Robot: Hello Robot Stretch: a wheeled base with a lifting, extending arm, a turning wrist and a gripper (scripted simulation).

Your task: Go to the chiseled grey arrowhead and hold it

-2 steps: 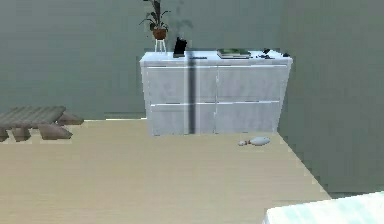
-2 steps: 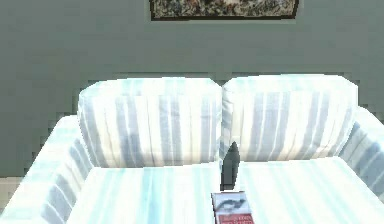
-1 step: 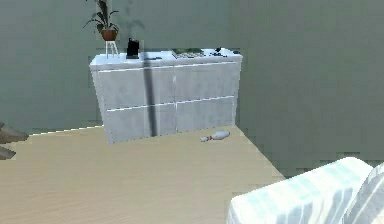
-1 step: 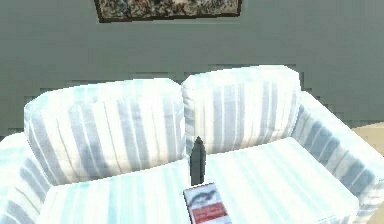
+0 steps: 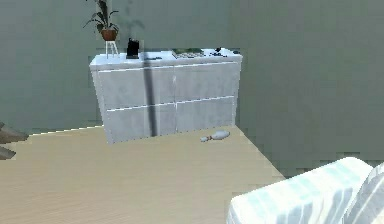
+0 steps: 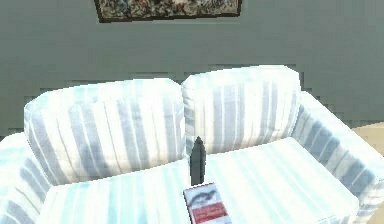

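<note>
pot (image 5: 108,35) at the forward view's left end of the dresser (image 5: 200,100) top holds a leafy plant (image 5: 102,13); dresser drawer fronts sit flush, contents hidden; also on top: a dark upright item (image 5: 132,48) and a few flat items (image 5: 187,52); whitish bowling pin (image 5: 216,135) lies on the wood floor (image 5: 120,180) just beside the dresser's right front corner; striped sofa (image 5: 320,195) corner at bottom right; arm side view adds the sofa's two back cushions (image 6: 240,105) and a framed picture (image 6: 168,8) on the wall above; arrowhead (image 6: 197,145) reads as a dark tapered shape over the seat, above a white marked patch (image 6: 205,203); can't tell the gripper's grip state or whether it holds anything
</note>
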